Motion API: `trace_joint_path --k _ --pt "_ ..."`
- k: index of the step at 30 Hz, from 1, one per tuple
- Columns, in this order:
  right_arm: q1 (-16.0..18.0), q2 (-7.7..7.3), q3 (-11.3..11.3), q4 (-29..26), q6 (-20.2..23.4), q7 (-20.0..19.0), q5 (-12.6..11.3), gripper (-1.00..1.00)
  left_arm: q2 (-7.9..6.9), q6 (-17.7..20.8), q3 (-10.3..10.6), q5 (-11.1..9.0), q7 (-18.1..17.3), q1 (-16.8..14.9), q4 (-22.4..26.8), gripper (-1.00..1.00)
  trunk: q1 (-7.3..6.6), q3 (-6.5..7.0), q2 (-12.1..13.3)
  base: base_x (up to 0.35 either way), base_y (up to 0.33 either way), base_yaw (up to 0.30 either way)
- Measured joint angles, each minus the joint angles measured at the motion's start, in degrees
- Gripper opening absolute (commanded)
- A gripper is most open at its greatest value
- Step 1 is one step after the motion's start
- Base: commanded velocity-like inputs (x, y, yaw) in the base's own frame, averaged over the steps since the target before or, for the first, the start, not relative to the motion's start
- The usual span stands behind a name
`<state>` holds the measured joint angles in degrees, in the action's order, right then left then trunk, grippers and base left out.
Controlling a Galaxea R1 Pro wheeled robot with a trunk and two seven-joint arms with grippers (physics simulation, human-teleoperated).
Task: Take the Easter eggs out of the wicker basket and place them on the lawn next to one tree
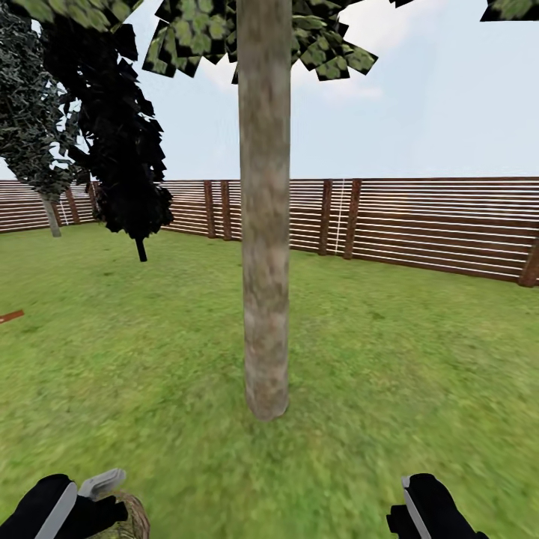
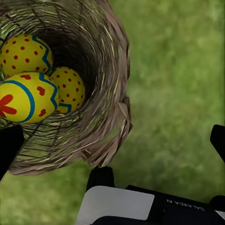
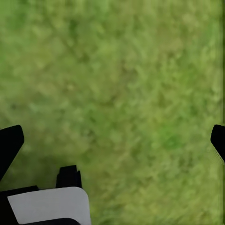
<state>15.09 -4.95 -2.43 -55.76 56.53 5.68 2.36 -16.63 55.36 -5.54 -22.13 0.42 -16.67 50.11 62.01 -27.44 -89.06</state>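
Three yellow Easter eggs with blue zigzags and red dots lie in the wicker basket (image 2: 110,70): one (image 2: 26,54) deep in it, one (image 2: 70,86) against its wall, one (image 2: 26,96) closest to the camera. My left gripper (image 2: 112,143) hovers open beside the basket's rim, holding nothing. In the head view it (image 1: 82,498) sits at the bottom left with a bit of the basket (image 1: 133,520) under it. The tree (image 1: 264,224) rises from the lawn (image 1: 389,374) straight ahead. My right gripper (image 3: 112,143) is open over bare grass, at the head view's bottom right (image 1: 415,509).
A brown slat fence (image 1: 442,224) closes the garden behind the tree. A dark narrow cypress (image 1: 123,150) and another tree (image 1: 37,135) stand at the far left. A small reddish strip (image 1: 10,316) lies on the grass at the left edge.
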Motion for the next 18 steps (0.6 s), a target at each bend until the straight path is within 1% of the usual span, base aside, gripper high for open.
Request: trace_joint_path --k 3,5,6,8,10,11,13,14,16,18 --pt "0.00 -0.14 -0.10 0.05 -0.05 -0.02 -0.18 1.00 -1.94 0.01 -0.12 0.08 -0.22 0.00 -0.29 1.00 0.01 0.00 0.00 0.031 -0.021 0.000" --pt "0.00 -0.30 -0.08 0.03 -0.07 -0.03 -0.32 1.00 -3.96 -0.02 0.03 0.07 -0.54 0.00 -0.45 1.00 0.01 0.00 0.00 0.009 -0.006 0.000" --pt "0.00 -0.33 -0.02 0.07 -0.08 -0.05 -0.43 1.00 -5.13 -0.12 0.17 0.10 -1.46 0.00 -1.16 1.00 0.01 0.00 0.00 0.004 -0.003 0.000" --pt "0.00 -0.33 0.02 0.08 -0.09 -0.06 -0.52 1.00 -5.84 -0.29 0.24 -0.07 -2.44 0.00 -2.46 1.00 0.01 0.00 0.00 0.002 -0.001 0.000" --pt "0.00 -0.32 0.05 0.10 -0.09 -0.07 -0.61 1.00 -7.20 -1.00 0.64 0.11 -4.59 0.00 -3.85 1.00 0.01 0.00 0.00 0.000 0.000 0.000" --pt "0.00 -0.32 0.05 0.10 -0.09 -0.07 -0.64 1.00 -7.86 -1.25 1.41 0.53 -5.70 0.00 -4.15 1.00 0.01 0.00 0.00 0.000 0.000 0.000" --pt "0.00 -0.32 0.03 0.10 -0.09 -0.06 -0.64 1.00 -9.64 -1.72 4.46 2.40 -9.44 0.00 -4.48 1.00 0.01 0.00 0.00 0.000 0.000 0.000" --pt "0.00 -0.32 0.01 0.08 -0.09 -0.08 -0.65 1.00 -10.37 -2.11 5.63 3.28 -11.49 0.00 -4.56 1.00 0.01 0.00 0.00 0.000 0.000 0.000" --pt "0.00 -0.32 -0.01 0.04 -0.12 -0.07 -0.65 1.00 -11.24 -3.36 6.93 4.33 -14.60 0.01 -4.69 1.00 0.01 0.00 0.00 0.000 0.000 0.000" --pt "0.00 -0.32 -0.02 0.02 -0.16 -0.06 -0.65 1.00 -11.61 -4.41 7.52 5.44 -16.01 0.01 -4.80 1.00 0.01 0.00 0.00 0.000 0.000 0.000"
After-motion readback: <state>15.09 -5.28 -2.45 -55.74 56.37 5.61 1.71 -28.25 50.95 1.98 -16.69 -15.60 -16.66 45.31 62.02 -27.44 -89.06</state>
